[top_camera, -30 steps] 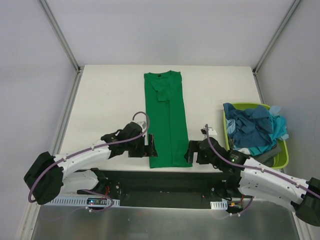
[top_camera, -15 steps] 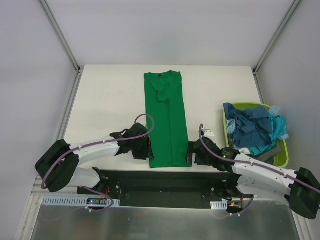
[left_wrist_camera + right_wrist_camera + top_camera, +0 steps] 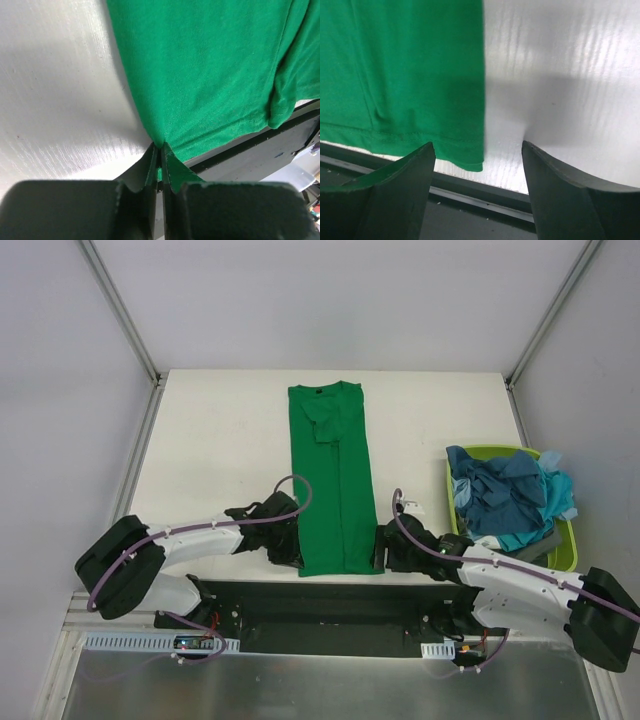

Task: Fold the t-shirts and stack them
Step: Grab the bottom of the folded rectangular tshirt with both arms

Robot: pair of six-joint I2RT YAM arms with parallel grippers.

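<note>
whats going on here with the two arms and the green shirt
Two robot arms are folding a green t-shirt, which lies as a long narrow strip on the white table. The left gripper is shut on the shirt's near left hem corner. The right gripper stands open around the near right corner, not yet closed. More t-shirts, dark teal and turquoise, sit heaped in the lime-green basket to the right.

The folded t-shirt (image 3: 335, 480) lies lengthwise on the bench (image 3: 220, 440). The left tool (image 3: 160, 150) sits at its near left corner and the right tool (image 3: 479, 150) at its near right corner. To its right stands the basket (image 3: 567, 552), with a heap of t-shirts (image 3: 505, 495) inside.
</note>
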